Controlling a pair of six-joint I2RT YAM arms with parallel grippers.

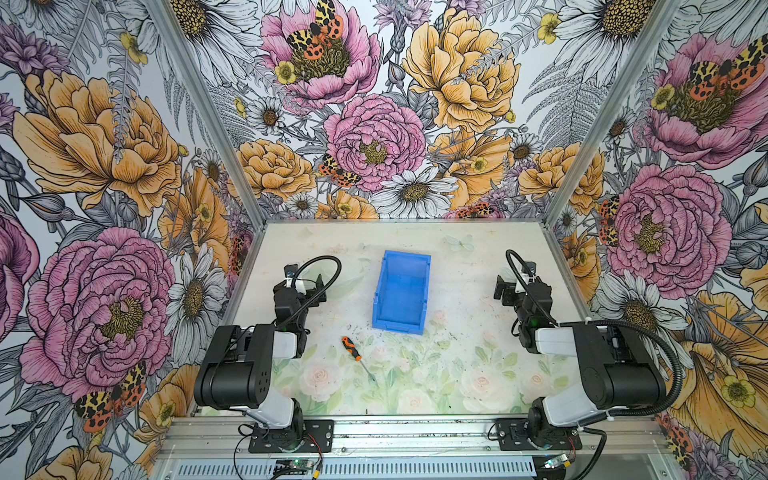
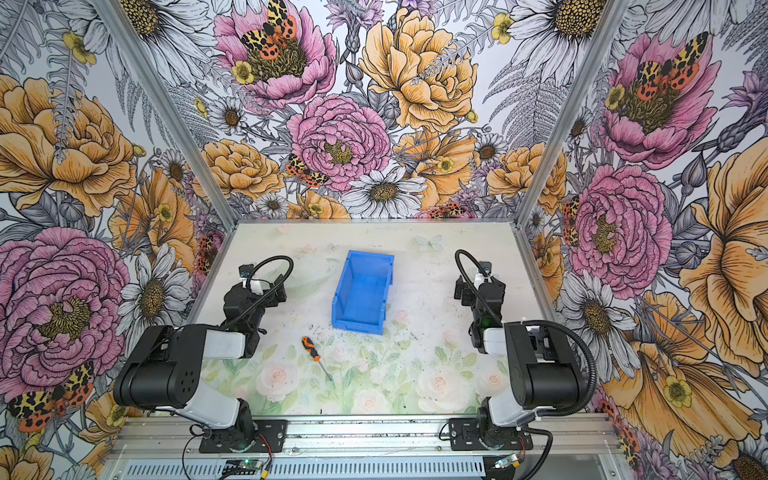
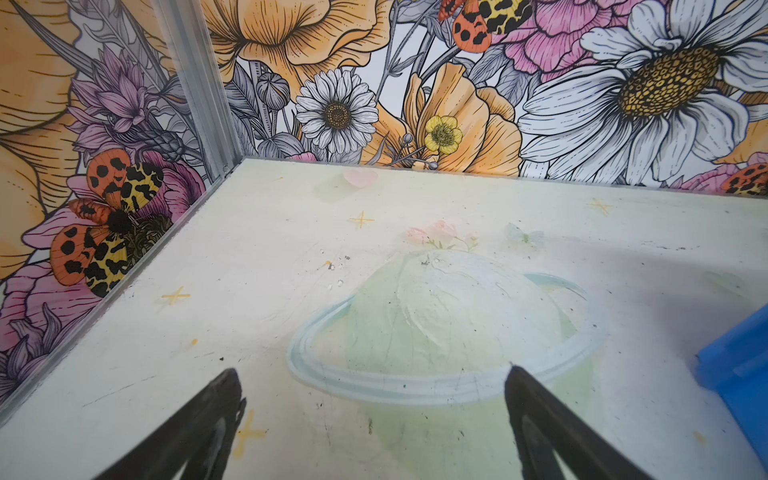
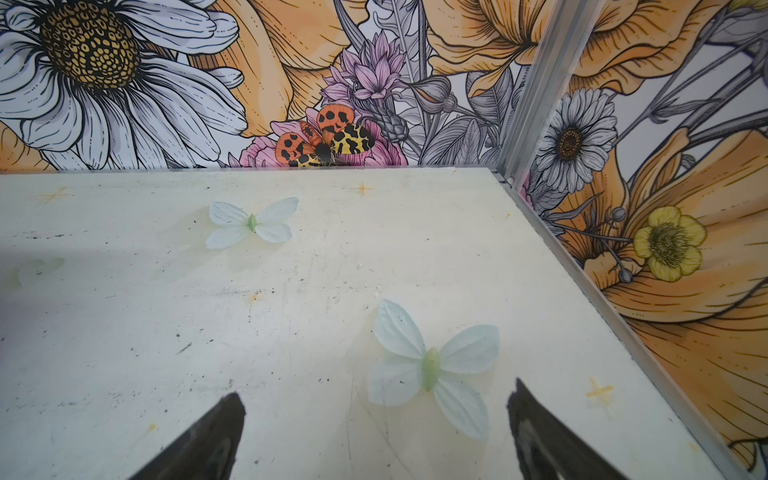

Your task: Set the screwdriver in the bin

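The screwdriver (image 1: 351, 349) (image 2: 311, 348), with an orange-and-black handle and a thin shaft, lies flat on the table in both top views. It sits just in front of the blue bin (image 1: 401, 299) (image 2: 363, 295), shaft pointing toward the front right. The bin is upright and empty; one corner of it (image 3: 739, 365) shows in the left wrist view. My left gripper (image 1: 311, 286) (image 3: 372, 374) hovers left of the bin, open and empty. My right gripper (image 1: 513, 286) (image 4: 377, 390) hovers right of the bin, also open and empty. Neither wrist view shows the screwdriver.
Flower-printed walls close in the table on the left, back and right, with aluminium corner posts (image 3: 195, 83) (image 4: 536, 83). Both arm bases are bolted to a metal rail (image 1: 415, 432) along the front edge. Besides the bin and the screwdriver, the tabletop carries only printed pictures and scuffs.
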